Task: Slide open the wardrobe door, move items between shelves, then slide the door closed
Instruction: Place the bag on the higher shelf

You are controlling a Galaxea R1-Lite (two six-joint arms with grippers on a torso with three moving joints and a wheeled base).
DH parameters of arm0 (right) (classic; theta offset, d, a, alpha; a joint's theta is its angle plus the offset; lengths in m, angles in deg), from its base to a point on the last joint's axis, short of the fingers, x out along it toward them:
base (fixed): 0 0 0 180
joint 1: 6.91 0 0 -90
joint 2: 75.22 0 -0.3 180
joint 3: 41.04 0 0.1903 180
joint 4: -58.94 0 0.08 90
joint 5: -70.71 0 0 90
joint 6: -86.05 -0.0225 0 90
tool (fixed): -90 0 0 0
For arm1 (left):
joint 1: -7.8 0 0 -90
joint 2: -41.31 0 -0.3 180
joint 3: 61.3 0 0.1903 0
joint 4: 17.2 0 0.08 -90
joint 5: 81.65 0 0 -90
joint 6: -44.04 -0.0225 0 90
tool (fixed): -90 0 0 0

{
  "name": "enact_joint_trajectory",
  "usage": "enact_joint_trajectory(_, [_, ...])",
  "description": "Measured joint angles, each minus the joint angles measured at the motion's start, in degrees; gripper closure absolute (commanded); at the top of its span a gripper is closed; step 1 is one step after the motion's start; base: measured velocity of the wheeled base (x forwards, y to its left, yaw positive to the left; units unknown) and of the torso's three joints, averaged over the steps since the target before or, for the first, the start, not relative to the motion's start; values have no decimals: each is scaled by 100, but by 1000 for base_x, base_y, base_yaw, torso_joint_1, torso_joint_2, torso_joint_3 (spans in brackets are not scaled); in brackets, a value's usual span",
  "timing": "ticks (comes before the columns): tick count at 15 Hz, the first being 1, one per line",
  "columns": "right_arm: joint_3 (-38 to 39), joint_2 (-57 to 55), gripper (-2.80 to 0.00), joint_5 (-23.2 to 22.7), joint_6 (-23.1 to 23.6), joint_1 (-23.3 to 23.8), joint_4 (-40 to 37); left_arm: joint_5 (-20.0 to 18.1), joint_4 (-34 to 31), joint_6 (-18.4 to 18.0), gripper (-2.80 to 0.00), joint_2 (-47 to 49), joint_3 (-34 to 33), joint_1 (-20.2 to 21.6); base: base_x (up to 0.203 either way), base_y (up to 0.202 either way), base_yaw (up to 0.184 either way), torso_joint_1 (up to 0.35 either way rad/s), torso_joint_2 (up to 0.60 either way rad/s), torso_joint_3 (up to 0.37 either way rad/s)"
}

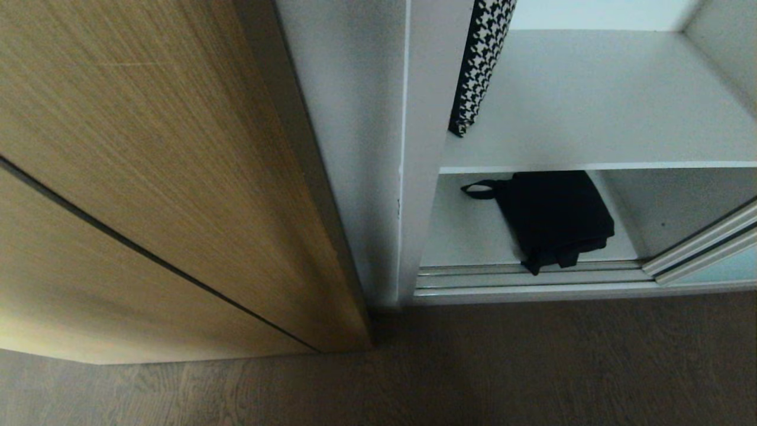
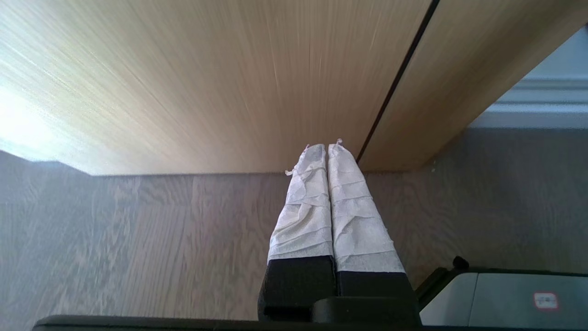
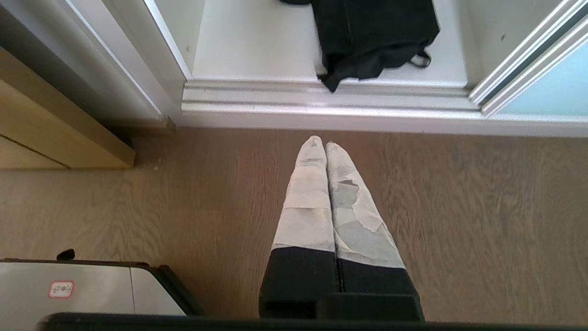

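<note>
**Waiting at an open wardrobe**

Starting at the left, a tan wood-grain door (image 1: 148, 177) fills the head view. Beside it, the white wardrobe stands open: a houndstooth cushion (image 1: 482, 65) leans on the upper shelf (image 1: 591, 106), and the black fabric bundle (image 1: 553, 216) lies on the bottom shelf (image 1: 467, 236), one corner hanging over the sliding track. At far right, the aqua sliding door (image 1: 727, 266) sits pushed aside. Both arms hang over the wood floor (image 3: 459, 207) (neither holds anything): left gripper (image 2: 325, 147) and right gripper (image 3: 320, 141) each have fingers pressed together.
</note>
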Motion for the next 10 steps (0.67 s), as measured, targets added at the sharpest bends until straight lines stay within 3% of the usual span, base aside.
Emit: enact_joint_trajectory(10, [0,0,0,0,0,0,-1,-2,-3,0,0,0,0,0,0,0,0,3,2,-195])
